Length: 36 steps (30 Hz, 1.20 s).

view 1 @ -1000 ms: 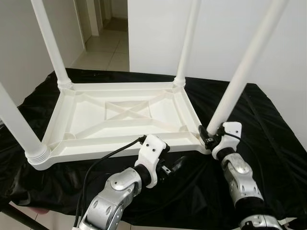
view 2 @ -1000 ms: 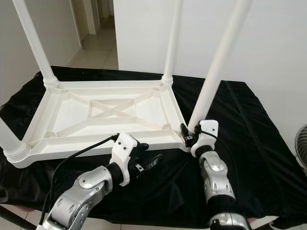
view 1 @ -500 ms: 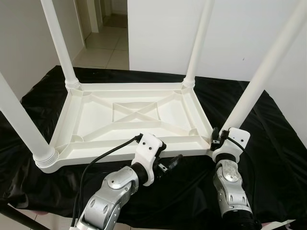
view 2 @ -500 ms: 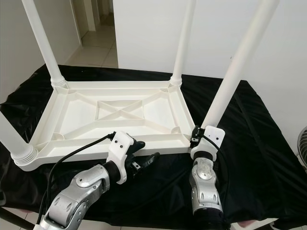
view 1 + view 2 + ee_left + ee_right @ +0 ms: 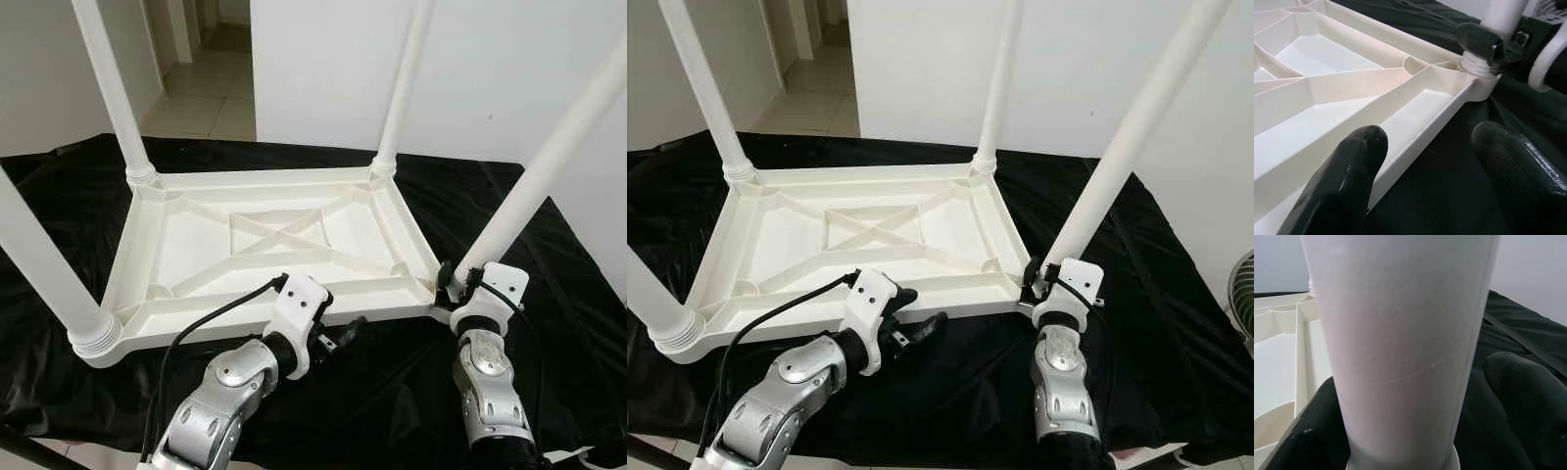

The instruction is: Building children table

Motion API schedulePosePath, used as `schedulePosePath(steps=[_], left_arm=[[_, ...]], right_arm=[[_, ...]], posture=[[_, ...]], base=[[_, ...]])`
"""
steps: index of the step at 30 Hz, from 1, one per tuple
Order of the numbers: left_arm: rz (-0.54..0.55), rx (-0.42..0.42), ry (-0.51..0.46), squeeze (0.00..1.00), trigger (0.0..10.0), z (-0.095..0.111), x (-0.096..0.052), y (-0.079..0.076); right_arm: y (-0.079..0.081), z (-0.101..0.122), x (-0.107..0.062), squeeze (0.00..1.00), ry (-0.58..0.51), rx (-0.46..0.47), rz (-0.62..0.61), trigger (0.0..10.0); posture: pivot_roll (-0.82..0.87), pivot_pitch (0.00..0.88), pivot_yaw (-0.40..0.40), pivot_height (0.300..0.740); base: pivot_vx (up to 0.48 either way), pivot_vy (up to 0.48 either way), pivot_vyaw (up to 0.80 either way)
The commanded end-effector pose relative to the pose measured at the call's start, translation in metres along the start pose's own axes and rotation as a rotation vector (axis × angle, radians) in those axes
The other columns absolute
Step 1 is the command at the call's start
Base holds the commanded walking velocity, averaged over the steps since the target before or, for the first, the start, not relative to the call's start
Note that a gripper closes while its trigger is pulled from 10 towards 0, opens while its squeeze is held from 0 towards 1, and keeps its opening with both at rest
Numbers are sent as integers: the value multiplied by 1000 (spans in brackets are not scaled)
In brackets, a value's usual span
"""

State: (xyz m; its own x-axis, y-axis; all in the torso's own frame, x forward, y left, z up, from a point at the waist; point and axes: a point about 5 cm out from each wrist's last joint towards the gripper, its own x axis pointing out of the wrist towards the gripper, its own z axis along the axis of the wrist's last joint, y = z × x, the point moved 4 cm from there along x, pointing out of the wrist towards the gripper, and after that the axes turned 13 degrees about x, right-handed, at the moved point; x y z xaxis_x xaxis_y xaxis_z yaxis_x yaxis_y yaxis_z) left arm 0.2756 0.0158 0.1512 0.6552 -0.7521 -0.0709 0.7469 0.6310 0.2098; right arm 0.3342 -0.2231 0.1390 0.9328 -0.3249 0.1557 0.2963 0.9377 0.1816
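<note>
A white plastic children's table (image 5: 125,264) lies upside down on a black cloth, its legs pointing up. My right gripper (image 5: 455,282) is at the base of the near right leg (image 5: 534,176), its black fingers (image 5: 1300,440) open around the leg (image 5: 1400,333) just above its socket. My left gripper (image 5: 341,333) is open beside the table's front rim (image 5: 1415,132). One finger (image 5: 1347,181) hovers over the rim and the other finger (image 5: 1518,161) over the cloth.
The black cloth (image 5: 578,323) covers the whole work surface and hangs over its front edge. The near left leg (image 5: 39,264) rises close to my left arm. Behind are a white wall and an open doorway (image 5: 196,49) onto a tiled floor.
The whole picture has shifted, so the camera moved. My right forearm stands more upright under the leg base. The left gripper keeps its place by the front rim.
</note>
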Motion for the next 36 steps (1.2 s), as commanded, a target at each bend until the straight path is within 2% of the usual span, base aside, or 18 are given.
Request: schedulePosePath(steps=[1, 6, 7, 9, 10, 12, 13, 15, 21, 35, 36], left_arm=[[33, 14, 23, 0, 10000, -4, 1, 4], [36, 50, 58, 0, 10000, -10, 4, 4], [43, 67, 75, 0, 10000, -12, 5, 6], [60, 92, 116, 0, 10000, -20, 6, 10], [72, 101, 140, 0, 10000, -24, 7, 14], [72, 101, 140, 0, 10000, -24, 7, 14], [92, 108, 178, 0, 10000, -30, 8, 20], [100, 110, 194, 0, 10000, -33, 8, 22], [188, 121, 270, 0, 10000, -46, 7, 42], [321, 109, 356, 0, 10000, -56, 6, 65], [343, 97, 360, 0, 4314, -57, 5, 68]], right_arm=[[-11, -5, -6, 1000, 16, -6, -21, 10000], [-4, -6, -16, 973, 24, 20, 48, 10000], [2, -6, -20, 0, 28, 73, 95, 10000], [11, -5, -31, 0, 36, 160, 184, 10000], [12, -5, -35, 0, 40, 172, 206, 10000], [12, -5, -35, 0, 40, 172, 206, 10000], [10, -5, -39, 0, 46, 172, 213, 10000], [8, -6, -40, 0, 47, 170, 209, 10000], [2, -2, -47, 0, 50, 182, 205, 10000], [6, 0, -51, 0, 51, 207, 207, 10000], [6, 0, -51, 0, 51, 209, 204, 10000]], posture=[[-36, 67, -32, 740], [-36, 65, -32, 740], [-36, 65, -32, 740], [-48, 57, -28, 740], [-51, 57, -27, 740], [-51, 57, -27, 740], [-57, 57, -24, 740], [-57, 57, -24, 740], [-78, 54, -12, 740], [-85, 56, -8, 740], [-85, 56, -8, 740]], base=[[0, 0, 0], [0, 0, 0], [0, 0, 0], [0, 0, 0], [0, 0, 0], [0, 0, 0], [0, 0, 0], [0, 0, 0], [0, 0, 0], [0, 0, 0], [0, 0, 0]])
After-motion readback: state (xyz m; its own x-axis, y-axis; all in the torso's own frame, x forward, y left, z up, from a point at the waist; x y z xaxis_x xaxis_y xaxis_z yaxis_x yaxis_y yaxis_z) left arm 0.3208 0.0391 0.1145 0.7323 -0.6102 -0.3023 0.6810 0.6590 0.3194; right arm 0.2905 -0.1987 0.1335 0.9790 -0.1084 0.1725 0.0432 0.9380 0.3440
